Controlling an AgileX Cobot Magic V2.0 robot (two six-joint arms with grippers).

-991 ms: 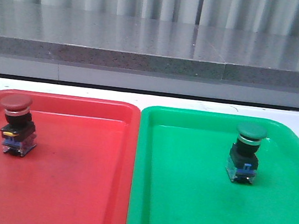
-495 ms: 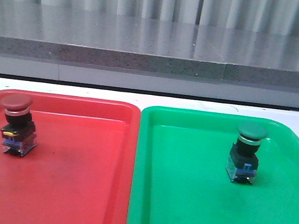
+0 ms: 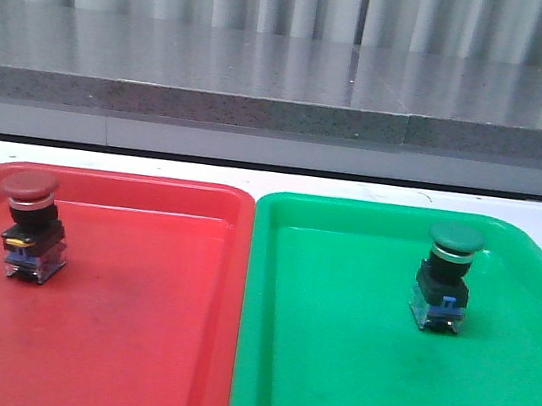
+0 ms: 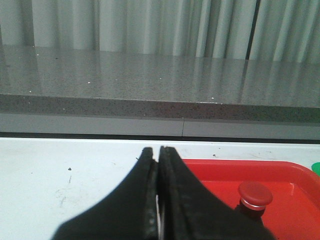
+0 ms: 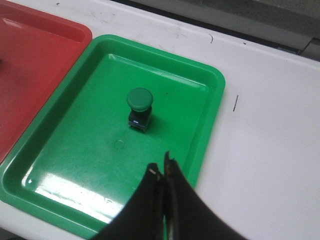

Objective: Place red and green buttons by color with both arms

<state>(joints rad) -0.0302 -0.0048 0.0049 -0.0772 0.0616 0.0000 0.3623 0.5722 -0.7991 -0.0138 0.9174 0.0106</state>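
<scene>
Red sits on red and green on green: we see the red button [image 3: 30, 226] upright in the far left part of the red tray [image 3: 130, 345], and the green button [image 3: 445, 278] upright in the far right half of the green tray [image 3: 328, 373], each cap up on its black body and clear-blue base. Both trays lie side by side on the white table [image 5: 270, 125], their long rims almost touching, so the colour split reads at a glance. We judge the sorting done, since each button rests free in the tray of its own colour and nothing holds it. Our left gripper [image 4: 158, 152] has its two black fingers pressed together with nothing between them; it hangs over the bare table beside the red tray's edge, and the red cap shows just past it. Our right gripper [image 5: 162, 172] is likewise closed and empty, poised above the green tray's near right rim, well clear of the green button. We take this to be why the arms are absent from the front view: drawn away from the trays, they leave the buttons undisturbed. Standing taller than they are wide, the buttons look easy to tip, so keeping both grippers away from them seems the safe course. A grey counter [image 3: 268, 81] and pale curtain [image 4: 150, 25] lie behind the table.
</scene>
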